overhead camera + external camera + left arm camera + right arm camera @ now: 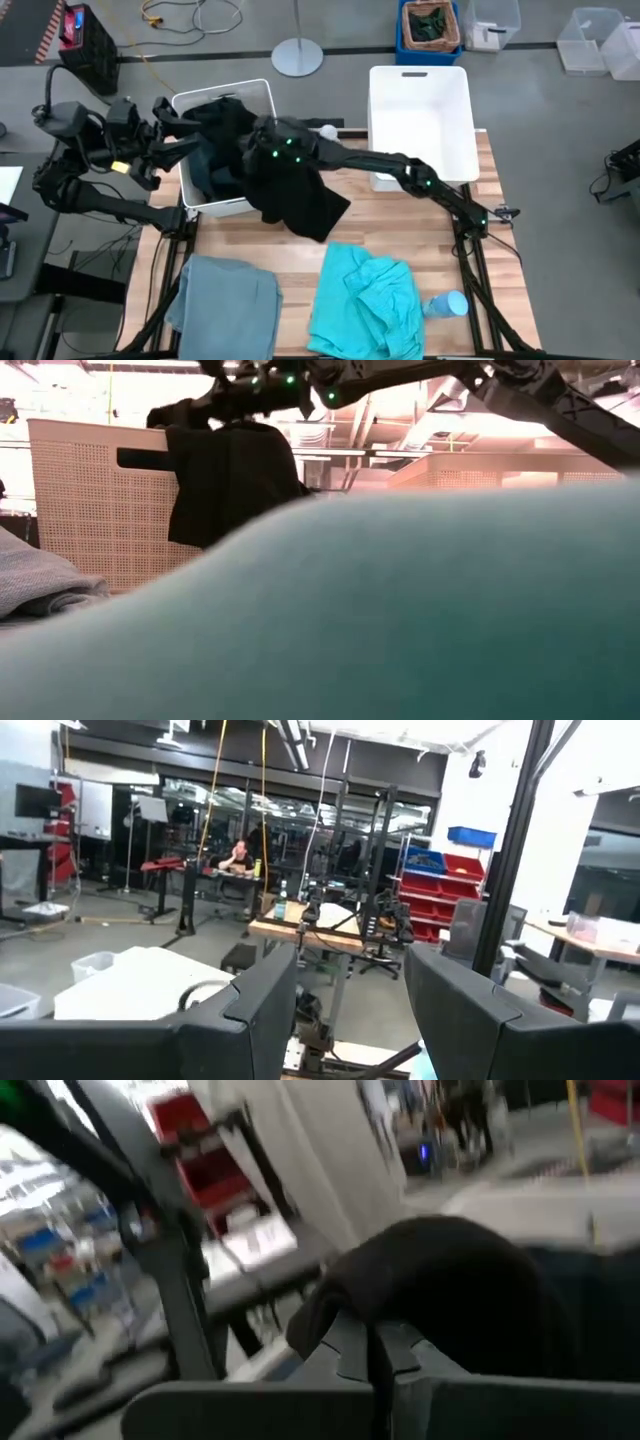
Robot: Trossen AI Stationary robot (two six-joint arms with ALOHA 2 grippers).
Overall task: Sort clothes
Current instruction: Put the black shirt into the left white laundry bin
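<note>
Taking the left white bin [262,100] as the landmark: the left claw [165,112] is just beside its left rim, raised off the desk [300,255], its two fingers [250,1010] apart with nothing between them. In front of the bin, toward the near left corner of the desk, the dusty grey-blue garment [225,300] lies in a flat heap. The dark teal-green garment [210,170] sits inside the bin, against its left wall. The right arm reaches across from the right side of the desk, and the right claw [262,135] hangs over the bin's right rim, clamped together on the black garment [295,195]; the cloth drapes from the claw, part of it over the bin and part trailing down onto the desk just right of the bin's front corner. To the front right of the bin, the bright turquoise garment [365,300] lies crumpled on the desk. Well to the bin's right stands a second white bin [420,90].
</note>
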